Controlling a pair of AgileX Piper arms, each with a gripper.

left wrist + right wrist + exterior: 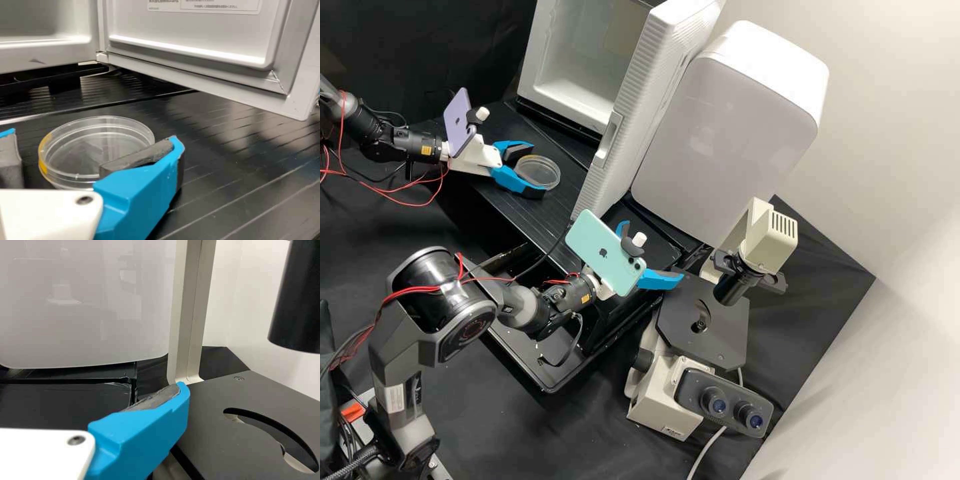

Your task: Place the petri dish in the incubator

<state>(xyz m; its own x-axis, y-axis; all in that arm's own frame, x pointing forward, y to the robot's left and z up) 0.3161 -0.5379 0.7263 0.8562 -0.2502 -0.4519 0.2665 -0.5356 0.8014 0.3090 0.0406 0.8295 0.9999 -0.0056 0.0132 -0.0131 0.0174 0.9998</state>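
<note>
Clear round petri dish [96,150], yellowish along one rim, sits between the left pincer [92,141] fingers [145,185], seemingly released.

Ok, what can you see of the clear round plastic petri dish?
The clear round plastic petri dish is shallow, looks empty, with a yellowish tinge along one rim edge. It lies flat on the black ribbed tray, before the open white incubator, between the open blue fingers of the left gripper; contact with the pads is unclear.
</note>
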